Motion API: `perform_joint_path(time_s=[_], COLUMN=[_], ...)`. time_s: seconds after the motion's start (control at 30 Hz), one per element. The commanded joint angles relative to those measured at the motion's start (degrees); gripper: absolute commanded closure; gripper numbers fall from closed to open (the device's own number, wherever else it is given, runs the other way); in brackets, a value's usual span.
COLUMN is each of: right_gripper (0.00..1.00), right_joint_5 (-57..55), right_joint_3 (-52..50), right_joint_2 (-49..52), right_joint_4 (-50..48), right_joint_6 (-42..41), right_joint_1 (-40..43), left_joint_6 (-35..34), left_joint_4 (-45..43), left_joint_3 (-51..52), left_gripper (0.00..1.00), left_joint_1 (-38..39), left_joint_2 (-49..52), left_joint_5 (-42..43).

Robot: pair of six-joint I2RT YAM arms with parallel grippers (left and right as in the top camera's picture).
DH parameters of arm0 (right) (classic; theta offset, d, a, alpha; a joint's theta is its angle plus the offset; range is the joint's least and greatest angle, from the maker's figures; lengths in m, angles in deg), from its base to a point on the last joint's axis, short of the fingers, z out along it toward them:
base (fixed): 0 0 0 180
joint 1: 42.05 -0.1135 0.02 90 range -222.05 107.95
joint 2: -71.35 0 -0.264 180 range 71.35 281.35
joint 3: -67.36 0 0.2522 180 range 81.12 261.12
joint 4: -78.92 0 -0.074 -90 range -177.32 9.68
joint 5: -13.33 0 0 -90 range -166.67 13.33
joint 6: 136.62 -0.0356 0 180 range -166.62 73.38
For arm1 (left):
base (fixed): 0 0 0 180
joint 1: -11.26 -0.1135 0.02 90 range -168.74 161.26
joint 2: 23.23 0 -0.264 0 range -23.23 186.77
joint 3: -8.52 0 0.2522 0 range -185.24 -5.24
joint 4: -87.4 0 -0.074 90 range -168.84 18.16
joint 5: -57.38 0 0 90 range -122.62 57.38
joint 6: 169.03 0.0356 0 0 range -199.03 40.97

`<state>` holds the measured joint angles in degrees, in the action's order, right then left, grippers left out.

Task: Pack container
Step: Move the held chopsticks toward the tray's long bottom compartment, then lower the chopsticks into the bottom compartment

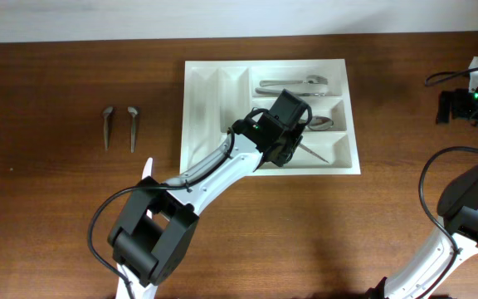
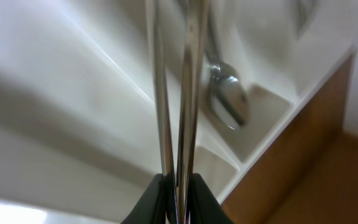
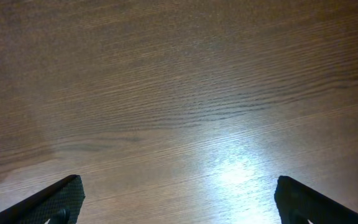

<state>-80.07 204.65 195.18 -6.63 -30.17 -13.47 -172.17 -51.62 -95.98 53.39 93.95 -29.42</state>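
Observation:
The container (image 1: 204, 116) is a white compartment tray lying in the middle of the table. My left gripper (image 1: 290, 146) hangs over its lowest long compartment, shut on two thin metal cutlery pieces (image 2: 174, 93) that stand side by side between the fingers (image 2: 157, 196). One piece's tip (image 1: 312, 153) points down into that compartment. A spoon (image 2: 229, 99) lies in the middle long compartment, and several cutlery pieces (image 1: 293, 84) lie in the top one. My right gripper (image 3: 179, 193) stands open over bare wood, holding nothing.
Two loose metal cutlery pieces (image 1: 119, 126) lie side by side on the table left of the tray. My right gripper with its cables (image 1: 467, 100) is at the far right edge. The right arm's base (image 1: 471, 208) occupies the lower right.

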Motion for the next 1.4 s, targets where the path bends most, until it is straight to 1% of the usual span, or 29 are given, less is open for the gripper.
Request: perform_joint_path(time_s=[0.0, 0.07, 0.1, 0.13, 0.17, 0.23, 0.3, 0.33, 0.37, 0.4, 0.43, 0.5, 0.6, 0.67, 0.77, 0.87, 1.07, 1.13, 1.37], right_gripper=[0.01, 0.01, 0.01, 0.01, 0.01, 0.01, 0.01, 0.01, 0.01, 0.01, 0.01, 0.01, 0.01, 0.01, 0.01, 0.01, 0.01, 0.01, 0.01], right_joint_5=[0.35, 0.35, 0.35, 0.35, 0.35, 0.35, 0.35, 0.35, 0.35, 0.35, 0.35, 0.35, 0.35, 0.35, 0.35, 0.35, 0.35, 0.35, 0.35], right_joint_3=[-0.37, -0.37, -0.37, -0.37, -0.37, -0.37, -0.37, -0.37, -0.37, -0.37, -0.37, -0.37, -0.37, -0.37, -0.37, -0.37, -0.37, -0.37, -0.37], right_joint_2=[0.31, 0.31, 0.31, 0.31, 0.31, 0.31, 0.31, 0.31, 0.31, 0.31, 0.31, 0.31, 0.31, 0.31, 0.31, 0.31, 0.31, 0.31, 0.31], right_joint_4=[0.02, 0.02, 0.02, 0.02, 0.02, 0.02, 0.02, 0.02, 0.02, 0.02, 0.02, 0.02, 0.02, 0.02, 0.02, 0.02, 0.02, 0.02, 0.02], right_joint_6=[-0.61, -0.61, -0.61, -0.61, -0.61, -0.61, -0.61, -0.61, -0.61, -0.63, -0.61, -0.61, -0.61, -0.61, -0.61, -0.63, -0.61, -0.61, -0.61], right_joint_1=[0.33, 0.33, 0.33, 0.33, 0.33, 0.33, 0.33, 0.33, 0.33, 0.33, 0.33, 0.33, 0.33, 0.33, 0.33, 0.33, 0.33, 0.33, 0.33], left_joint_6=[15.13, 22.86, 27.54, 33.66, 39.63, 50.95, 62.51, 68.91, 73.77, 77.92, 84.26, 90.9, 97.92, 101.18, 106.18, 110.36, 121.2, 125.81, 132.15], left_joint_4=[-7.02, -12.02, -14.53, -16.74, -17.62, -16.52, -12.2, -7.74, -3.08, 1.01, 7.89, 14.88, 20.76, 21.29, 20.74, 20.85, 21.27, 21.24, 21.46], left_joint_3=[-1.03, -1.38, -1.64, -2.14, -2.82, -4.31, -5.66, -6.4, -6.97, -7.34, -7.63, -7.63, -7.63, -7.69, -8.55, -10.75, -15.04, -15.87, -16.02], left_gripper=[0.98, 0.98, 0.98, 0.97, 0.96, 0.9, 0.86, 0.86, 0.86, 0.86, 0.86, 0.86, 0.86, 0.86, 0.87, 0.86, 0.86, 0.86, 0.87], left_joint_1=[-0.26, -0.28, -0.28, -0.28, -0.28, -0.39, -0.39, -0.39, -0.39, -0.39, -0.39, -0.39, -0.39, -0.39, -0.44, -0.61, -0.57, -0.52, -0.55], left_joint_2=[-0.11, -0.11, -0.15, -0.2, -0.22, -0.22, -0.22, -0.22, -0.22, -0.22, -0.22, -0.22, -0.22, -0.22, -0.22, -0.22, -0.22, -0.22, -0.2], left_joint_5=[3.23, 6.34, 8.15, 10.62, 13.0, 17.55, 22.05, 23.52, 23.54, 23.17, 21.03, 16.06, 6.08, 1.27, -2.82, -3.48, -6.1, -6.03, -6.01])
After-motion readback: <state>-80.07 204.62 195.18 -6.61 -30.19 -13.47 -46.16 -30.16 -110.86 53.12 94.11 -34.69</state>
